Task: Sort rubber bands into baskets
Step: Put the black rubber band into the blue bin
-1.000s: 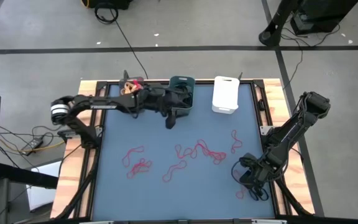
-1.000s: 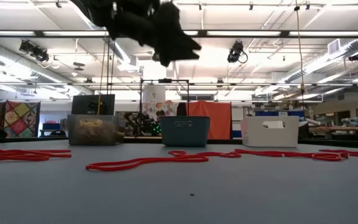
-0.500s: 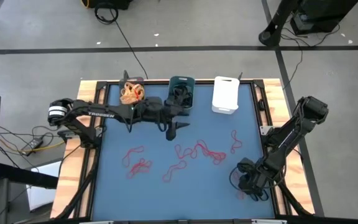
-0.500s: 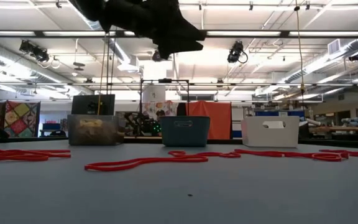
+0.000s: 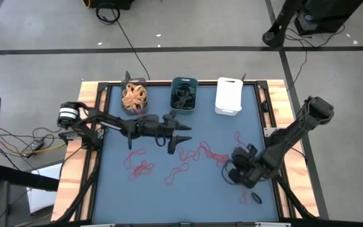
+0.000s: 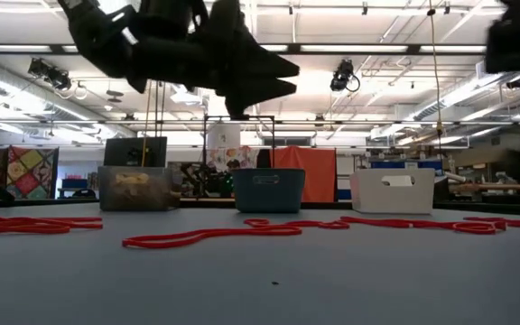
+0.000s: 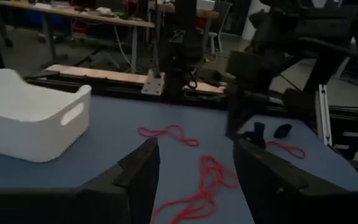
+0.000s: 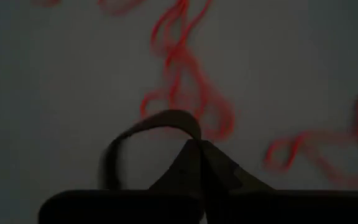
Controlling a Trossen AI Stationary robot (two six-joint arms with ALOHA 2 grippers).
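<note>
Three baskets stand along the far edge: a dark one (image 5: 134, 98) with tan rubber bands, a teal one (image 5: 183, 94) with black bands, and a white one (image 5: 229, 96). Several red rubber bands (image 5: 201, 152) lie spread on the blue mat. My left gripper (image 5: 184, 135) hovers open over the mat's middle, pointing toward the right edge, with nothing between its fingers (image 7: 143, 168). My right gripper (image 5: 232, 171) is over the near right of the mat, shut on a black rubber band (image 8: 145, 130). Another black band (image 5: 255, 197) lies on the mat near the front right. My right gripper pinches the black rubber band's loop at one spot (image 8: 190, 132) between its two fingertips. The fingers slant down toward the mat from the table's right side. The rest of the loop (image 8: 114, 152) arcs out beside the fingertips, above the red bands.
The left arm (image 5: 112, 123) reaches across the mat just in front of the baskets. A red band (image 5: 243, 197) lies next to the loose black one at the front right. Wooden table rims (image 5: 74, 164) frame the mat on both sides.
My left gripper has come away from above the teal basket, toward the near edge and down, still open. My right gripper has gone toward the table's left, away from the front right corner, and has turned; a black band stays on the mat where it was.
</note>
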